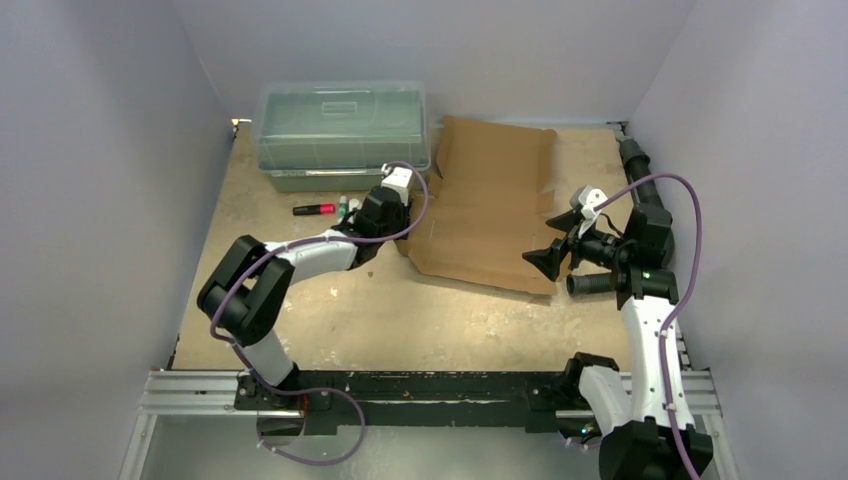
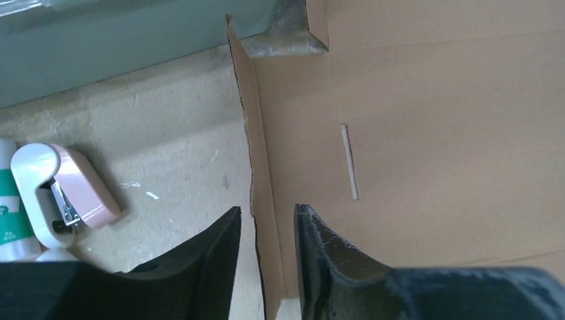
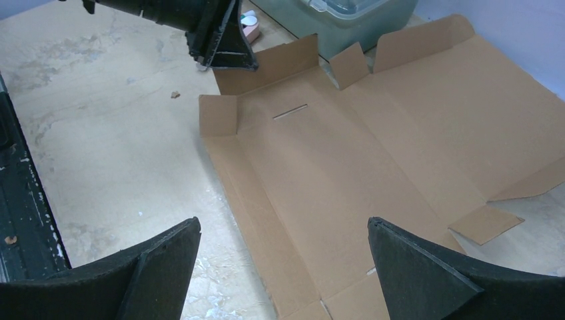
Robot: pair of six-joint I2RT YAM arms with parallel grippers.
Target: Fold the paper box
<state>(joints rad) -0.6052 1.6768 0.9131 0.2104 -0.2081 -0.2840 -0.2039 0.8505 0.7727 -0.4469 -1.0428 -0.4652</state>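
The paper box (image 1: 490, 200) lay nearly flat, centre-right in the top view. The left gripper (image 2: 266, 210) straddled its raised side flap (image 2: 263, 147), jaws apart and unclamped; the right gripper (image 1: 555, 238) hung wide open. Unpinned, the sheet could slide or the flap crease, I judged. Only the left wrist view showed that straddle.

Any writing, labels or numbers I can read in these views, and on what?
No text can be read in any view.
The green-and-white bottle: small marks on its label, too blurred to read.
The red marker: too small to tell.
The cardboard sheet, plastic bin and pink stapler: no print visible.
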